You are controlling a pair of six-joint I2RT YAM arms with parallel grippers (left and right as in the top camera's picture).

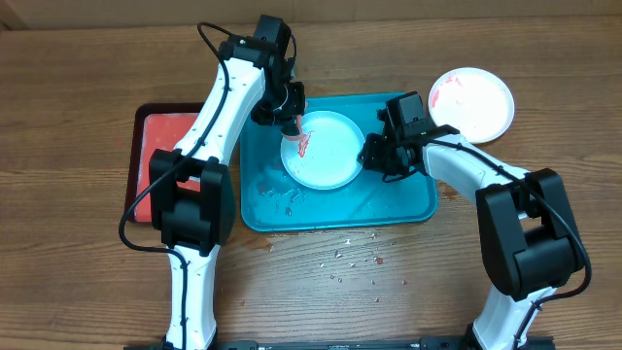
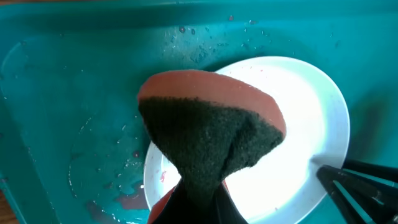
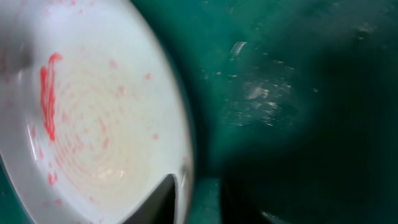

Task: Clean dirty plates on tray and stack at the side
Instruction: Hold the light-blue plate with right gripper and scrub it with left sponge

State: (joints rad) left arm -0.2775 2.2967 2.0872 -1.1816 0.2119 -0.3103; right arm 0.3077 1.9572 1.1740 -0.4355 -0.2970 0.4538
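Note:
A white rimmed plate (image 1: 330, 160) with a red smear lies on the teal tray (image 1: 398, 199). My left gripper (image 1: 290, 119) is shut on an orange sponge (image 1: 294, 134) with a dark green pad and presses it on the plate's left part. In the left wrist view the gripper (image 2: 199, 205) holds the sponge (image 2: 205, 124) over the plate (image 2: 311, 106). My right gripper (image 1: 372, 156) is closing on the plate's right rim. In the right wrist view its fingers (image 3: 199, 202) straddle the rim of the plate (image 3: 106, 112). A white plate (image 1: 471, 102) with red smears sits on the table at the back right. The yellow-green plate is out of view.
A smaller red tray (image 1: 155, 136) lies left of the teal tray, under my left arm. Wet patches and reddish drops show on the teal tray's left part (image 2: 74, 93). Crumbs (image 1: 355, 258) are scattered on the table in front of the tray.

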